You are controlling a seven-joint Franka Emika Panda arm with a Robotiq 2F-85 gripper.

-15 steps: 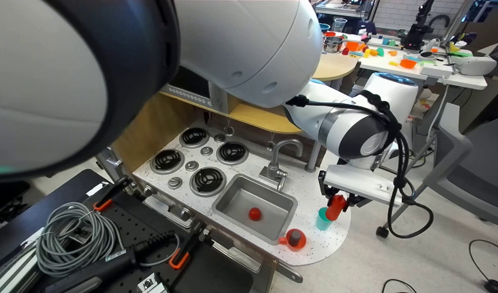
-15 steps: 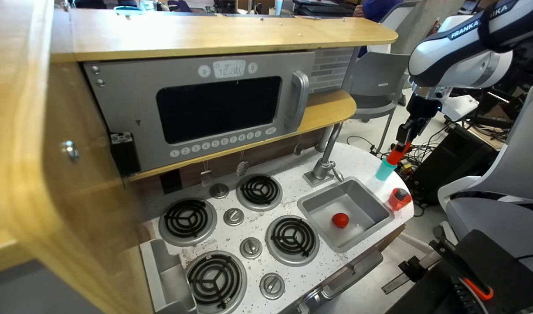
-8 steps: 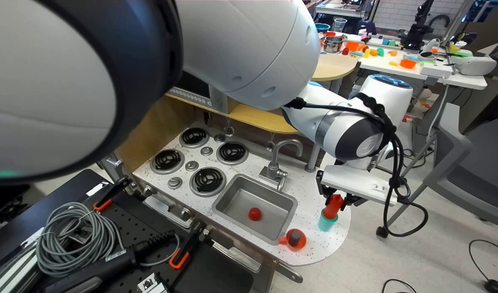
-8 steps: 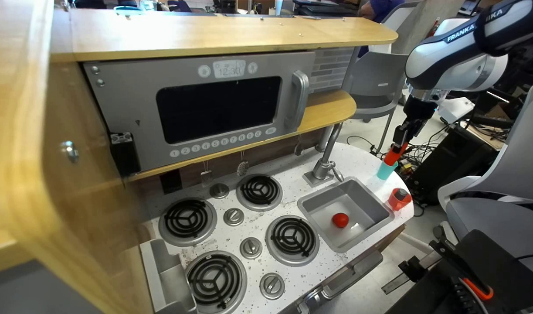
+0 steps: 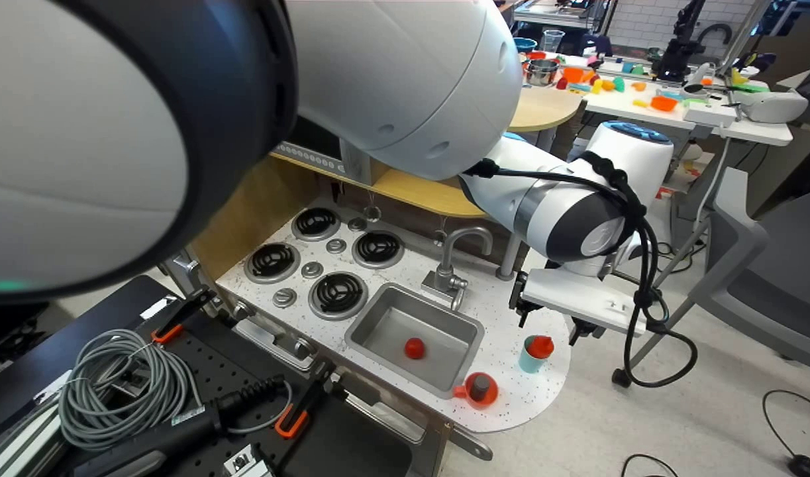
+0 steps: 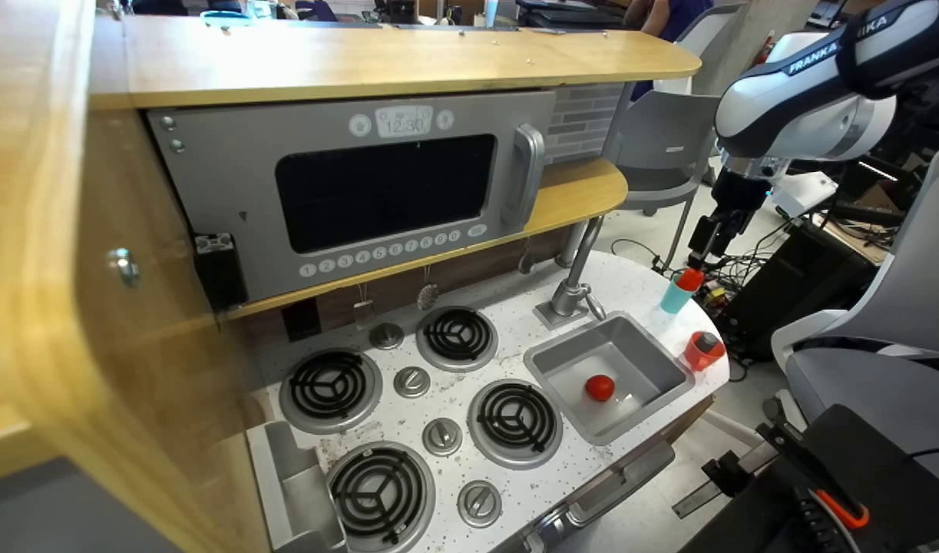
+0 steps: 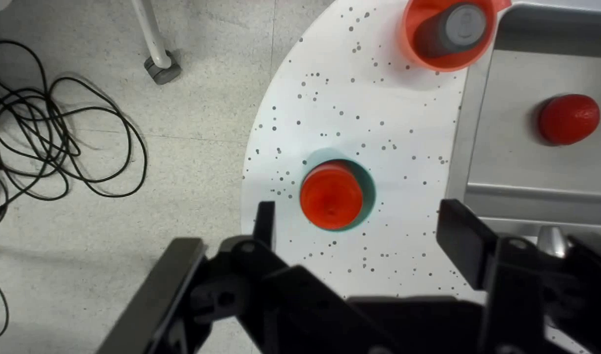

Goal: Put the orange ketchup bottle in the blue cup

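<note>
The orange ketchup bottle [image 7: 331, 196] sits inside the blue cup [image 7: 368, 195], its red-orange end filling most of the mouth in the wrist view. In both exterior views the bottle [image 5: 540, 346] [image 6: 691, 278] pokes out above the rim of the teal cup [image 5: 530, 363] [image 6: 673, 299], which stands on the rounded end of the counter. My gripper [image 7: 357, 216] hangs above them, open, its black fingers well apart with nothing between them. The bottle's lower part is hidden by the cup wall.
Beside the cup is an orange mug [image 7: 409, 39] holding a grey bottle [image 7: 463, 24]. A red tomato-like object [image 7: 569, 119] lies in the sink [image 5: 378, 331]. The faucet [image 5: 448, 262] rises behind the sink. The counter's curved edge [image 7: 248, 157] runs close to the cup.
The bottle came down into the cup when my gripper opened and let it go. The bottle has dropped lower in the cup. The arm has barely moved in the last half second.
</note>
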